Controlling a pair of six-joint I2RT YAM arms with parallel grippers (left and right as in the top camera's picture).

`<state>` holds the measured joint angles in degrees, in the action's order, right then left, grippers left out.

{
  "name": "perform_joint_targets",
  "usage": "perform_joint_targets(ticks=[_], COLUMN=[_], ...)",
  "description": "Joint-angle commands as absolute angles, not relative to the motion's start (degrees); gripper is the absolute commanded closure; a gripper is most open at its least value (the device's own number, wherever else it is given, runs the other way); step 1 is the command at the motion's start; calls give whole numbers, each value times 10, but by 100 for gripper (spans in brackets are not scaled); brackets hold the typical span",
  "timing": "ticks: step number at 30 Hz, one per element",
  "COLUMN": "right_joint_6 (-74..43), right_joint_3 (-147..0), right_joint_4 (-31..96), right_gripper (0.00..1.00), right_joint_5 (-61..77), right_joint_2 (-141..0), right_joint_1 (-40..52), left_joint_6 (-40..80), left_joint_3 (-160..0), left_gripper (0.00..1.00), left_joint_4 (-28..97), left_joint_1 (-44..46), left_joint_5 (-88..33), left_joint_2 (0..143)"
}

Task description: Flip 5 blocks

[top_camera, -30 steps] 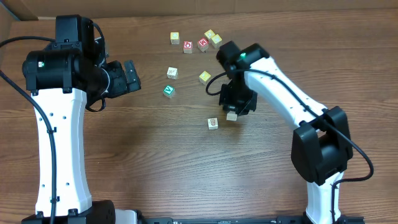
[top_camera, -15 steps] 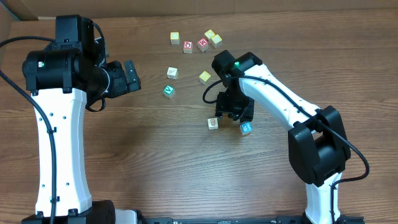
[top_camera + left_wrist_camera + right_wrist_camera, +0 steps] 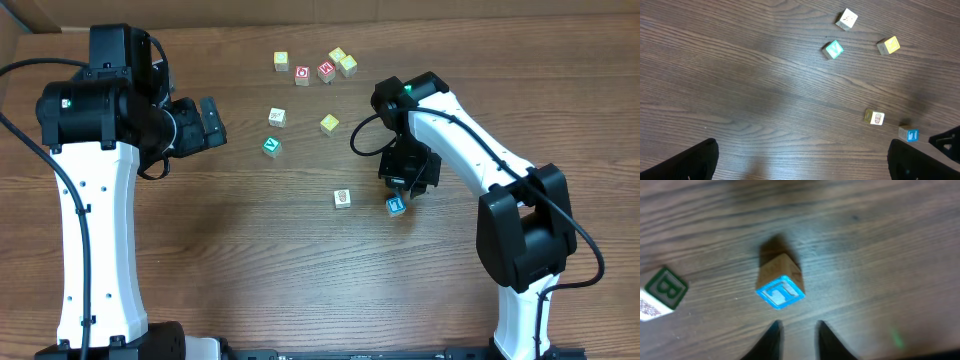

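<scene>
A block with a blue printed face (image 3: 396,206) lies on the table, just below my right gripper (image 3: 402,188). In the right wrist view this blue block (image 3: 781,285) rests free ahead of the gripper (image 3: 796,327), whose fingers stand almost together with nothing between them. A cream block with a green B side (image 3: 665,289) sits to its left; overhead it is the cream block (image 3: 343,198). Further back lie a green block (image 3: 271,147), a white one (image 3: 277,117) and a yellow one (image 3: 329,124). My left gripper (image 3: 212,122) hangs wide open and empty at the left.
At the table's far edge sits a cluster of cubes: two red-faced ones (image 3: 302,75) (image 3: 326,71) and pale yellow ones (image 3: 281,61) (image 3: 347,66). In the left wrist view the right arm (image 3: 947,142) shows at the right edge beside the blue block (image 3: 909,134).
The right gripper let go of the block it carried; the block now lies blue face up. The gripper drew back to the right and its fingers closed. The left arm stayed still.
</scene>
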<state>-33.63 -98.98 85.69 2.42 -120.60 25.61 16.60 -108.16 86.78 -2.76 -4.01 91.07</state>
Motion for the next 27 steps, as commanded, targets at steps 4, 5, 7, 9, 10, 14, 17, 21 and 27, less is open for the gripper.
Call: perform_joint_targets(ticks=[4, 5, 7, 9, 10, 14, 17, 21, 27], right_joint_6=[-330, -330, -330, -331, -331, -333, -335, -338, -363], right_joint_3=[-986, -986, -986, -984, -981, -951, -918, -892, -872], right_joint_4=[865, 868, 870, 869, 868, 845, 811, 778, 771], right_gripper=[96, 96, 96, 96, 96, 96, 96, 96, 96], right_joint_5=[0, 0, -2, -4, -4, -4, -4, -4, 17], right_joint_2=[-1201, -1201, -1201, -1201, -1201, -1201, -1201, -1201, -1201], right_joint_1=[262, 262, 262, 262, 262, 261, 260, 260, 260], left_joint_6=[173, 173, 173, 173, 173, 173, 173, 173, 173], left_joint_3=[-1088, -1088, -1088, -1088, -1088, -1088, -1088, -1088, -1088], left_gripper=[0, 0, 0, 0, 0, 0, 0, 0, 0], left_joint_4=[867, 867, 867, 867, 867, 867, 867, 867, 867], left_joint_1=[-30, -30, -30, -30, -30, -30, -30, -30, -30], left_joint_5=[-36, -36, -36, -36, -36, -36, -36, -36, -36], left_joint_2=[914, 914, 914, 914, 914, 914, 914, 914, 914])
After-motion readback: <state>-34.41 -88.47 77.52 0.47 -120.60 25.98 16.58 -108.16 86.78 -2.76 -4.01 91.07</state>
